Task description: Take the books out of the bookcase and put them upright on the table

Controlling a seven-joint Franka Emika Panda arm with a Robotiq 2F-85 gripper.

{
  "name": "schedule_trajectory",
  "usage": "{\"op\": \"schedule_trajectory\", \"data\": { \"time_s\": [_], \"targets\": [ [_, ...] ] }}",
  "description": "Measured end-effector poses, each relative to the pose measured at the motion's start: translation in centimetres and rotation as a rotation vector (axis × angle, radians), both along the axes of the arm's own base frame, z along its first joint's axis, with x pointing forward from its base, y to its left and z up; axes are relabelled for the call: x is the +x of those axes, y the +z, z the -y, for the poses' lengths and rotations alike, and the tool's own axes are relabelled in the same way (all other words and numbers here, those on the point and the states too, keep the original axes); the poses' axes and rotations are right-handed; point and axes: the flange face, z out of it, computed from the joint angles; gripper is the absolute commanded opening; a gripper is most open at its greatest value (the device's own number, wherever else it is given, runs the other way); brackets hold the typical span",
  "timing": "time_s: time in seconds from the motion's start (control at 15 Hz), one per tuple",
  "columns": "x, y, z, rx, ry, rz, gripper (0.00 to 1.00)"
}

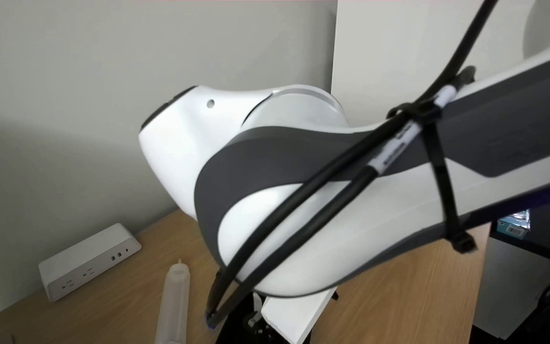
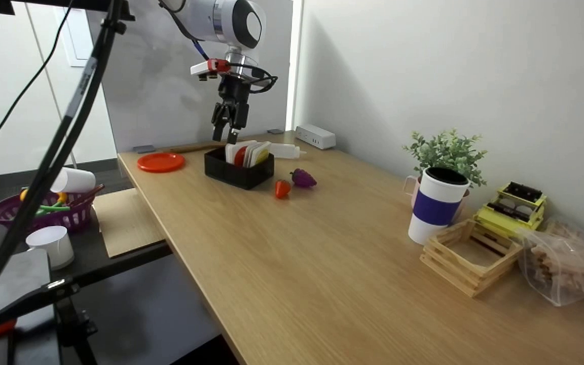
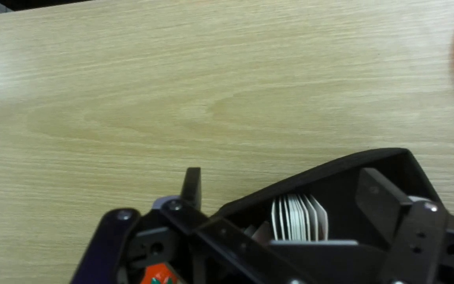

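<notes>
The thin white books (image 2: pixel 254 153) stand on edge, close together, in a small black box (image 2: pixel 233 173) on the smooth, light-brown wood surface (image 2: pixel 292 263), and red and yellow show on some. Lower down, beside the surface, a purple basket (image 2: pixel 76 218) with holes has bright things (image 2: pixel 53 208) in it. The white and grey arm (image 1: pixel 332 248) is bent, and its black fingers (image 3: pixel 376 201) point down above the box, spread wide and free. Near the box is a red strawberry (image 2: pixel 282 189). Far away sits a crate (image 2: pixel 451 264) made of wooden strips
</notes>
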Motion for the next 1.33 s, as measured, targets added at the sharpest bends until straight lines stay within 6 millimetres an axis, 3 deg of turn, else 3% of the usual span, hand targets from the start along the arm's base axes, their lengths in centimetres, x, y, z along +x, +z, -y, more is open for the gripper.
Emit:
{"op": "schedule_trajectory", "data": {
  "time_s": [0.4, 0.73, 1.27, 1.33],
  "targets": [
    [0.7, -0.2, 1.0, 0.078, 0.164, -0.036, 1.0],
    [1.3, -0.5, 1.9, 0.129, 0.167, -0.053, 1.0],
    [1.8, -3.8, 1.6, 0.131, 0.092, -0.069, 1.0],
    [1.9, -4.0, 1.5, 0.129, 0.086, -0.069, 0.89]
  ]
}}
